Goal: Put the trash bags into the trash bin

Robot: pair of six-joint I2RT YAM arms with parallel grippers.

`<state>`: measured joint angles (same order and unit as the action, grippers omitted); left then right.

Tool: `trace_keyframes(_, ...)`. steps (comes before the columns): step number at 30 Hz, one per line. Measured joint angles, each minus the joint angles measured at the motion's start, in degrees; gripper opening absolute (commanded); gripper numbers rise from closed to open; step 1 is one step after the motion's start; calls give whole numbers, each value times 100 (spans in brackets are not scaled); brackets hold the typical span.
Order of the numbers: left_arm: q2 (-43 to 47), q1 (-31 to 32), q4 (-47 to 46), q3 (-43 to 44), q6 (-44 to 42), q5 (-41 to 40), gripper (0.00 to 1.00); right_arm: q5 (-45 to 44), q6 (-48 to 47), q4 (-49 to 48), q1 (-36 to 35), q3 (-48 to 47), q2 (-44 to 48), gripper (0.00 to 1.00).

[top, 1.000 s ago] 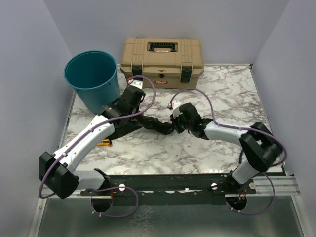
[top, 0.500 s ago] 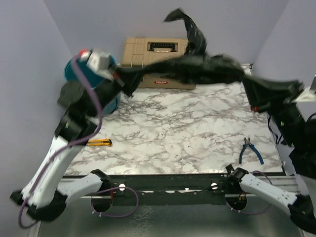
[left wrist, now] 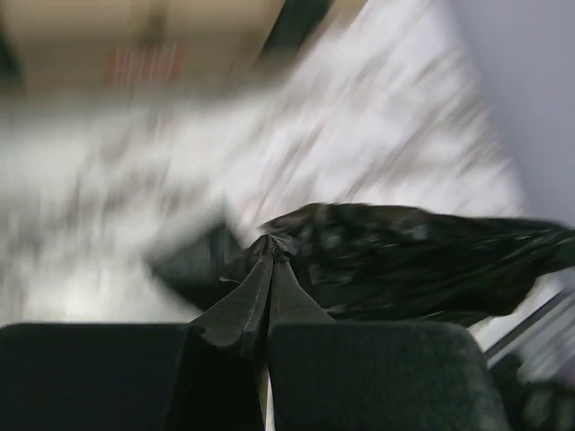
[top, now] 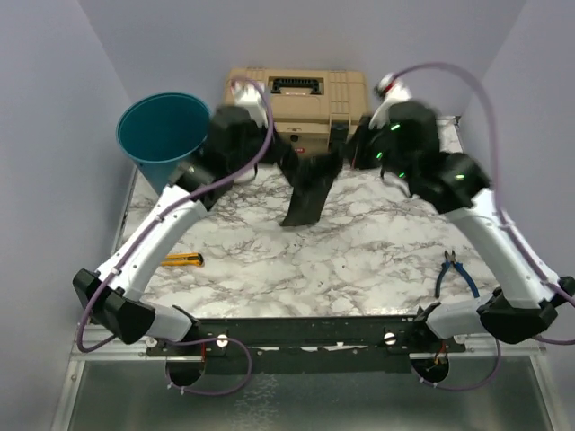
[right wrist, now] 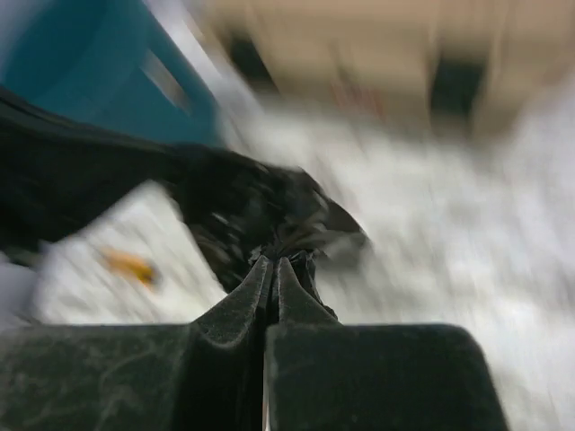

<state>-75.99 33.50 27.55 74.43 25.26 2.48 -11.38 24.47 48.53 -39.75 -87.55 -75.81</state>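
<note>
Only the top view shows the layout: the bag [top: 305,184] is hung between both raised arms in front of the toolbox [top: 296,94], well right of the bin [top: 166,135] and outside it. Pliers [top: 454,269] and a knife [top: 182,260] are seen there. In the blurred wrist views the left gripper [left wrist: 268,253] is pinched tight on film spread rightward. The right gripper [right wrist: 273,262] is clamped on a bunched fold, with the bag trailing left.
</note>
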Motion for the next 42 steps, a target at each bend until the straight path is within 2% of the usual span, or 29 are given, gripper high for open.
trace_keyframes(2, -363, 11, -376, 1735, -234, 131, 0, 44, -258, -509, 0, -1766, -173, 1)
trace_keyframes(3, -428, 28, -632, 2387, -350, 212, 0, 98, -352, -918, 0, -2070, -55, 1)
trace_keyframes(4, -358, 72, -898, 2885, -468, 295, 0, 199, -442, -1410, 0, -2116, 258, 1)
trace_keyframes(6, 129, 138, -1449, 2977, -605, 378, 0, 382, -595, -2509, 0, -1211, 1447, 1)
trace_keyframes(7, 560, 175, -1801, 2677, -643, 398, 0, 411, -654, -3010, 0, -509, 2116, 1)
trace_keyframes(9, 1762, 219, -2520, 1447, -691, 332, 0, 286, -654, -3484, 2, 702, 3340, 1)
trace_keyframes(11, 2647, 221, -2885, 313, -660, -42, 0, -70, -483, -3429, 2, 1556, 3856, 1)
trace_keyframes(13, 2999, 221, -2800, -645, -455, -612, 0, -389, -33, -2894, 17, 2041, 3447, 1)
trace_keyframes(14, 2896, 221, -2546, -1064, -334, -901, 0, -566, 313, -2435, 17, 2319, 2789, 1)
trace_keyframes(17, 1993, 205, -1493, -2262, 20, -1493, 0, -765, 815, -1515, 17, 3217, 1099, 1)
trace_keyframes(19, 1552, 199, -737, -2962, 103, -1589, 0, -765, 881, -651, 11, 3995, 1058, 6)
trace_keyframes(21, 1681, 199, -153, -3215, 94, -1626, 0, -745, 815, -494, 11, 4133, 1965, 8)
trace_keyframes(22, 1821, 199, -79, -3158, 50, -1637, 0, -743, 754, -678, 11, 3976, 2605, 8)
trace_keyframes(24, 2031, 199, -118, -2741, -107, -1582, 0, -748, 702, -1110, 11, 3495, 3307, 9)
trace_keyframes(27, 2162, 186, -573, -2326, -343, -1003, 0, -739, 710, -1628, 11, 2949, 3449, 9)
trace_keyframes(28, 2173, 190, -675, -2330, -385, -761, 0, -717, 745, -1700, 11, 2931, 3359, 12)
trace_keyframes(30, 2162, 245, -756, -2422, -459, -238, 0, -621, 868, -1720, 11, 3038, 3091, 29)
trace_keyframes(32, 2072, 378, -756, -2562, -501, 138, 0, -402, 1034, -1779, 11, 3340, 2739, 39)
trace_keyframes(36, 1978, 852, -649, -2667, -516, 562, 0, 474, 1272, -2153, 11, 4065, 2142, 63)
trace_keyframes(38, 1967, 1119, -654, -2647, -511, 667, 0, 1091, 1261, -2503, 11, 4277, 1908, 69)
trace_keyframes(39, 1956, 1222, -654, -2632, -498, 693, 0, 1370, 1235, -2647, 11, 4297, 1770, 80)
trace_keyframes(42, 1912, 1438, -656, -2588, -472, 713, 0, 2087, 1082, -3117, 11, 4225, 1261, 82)
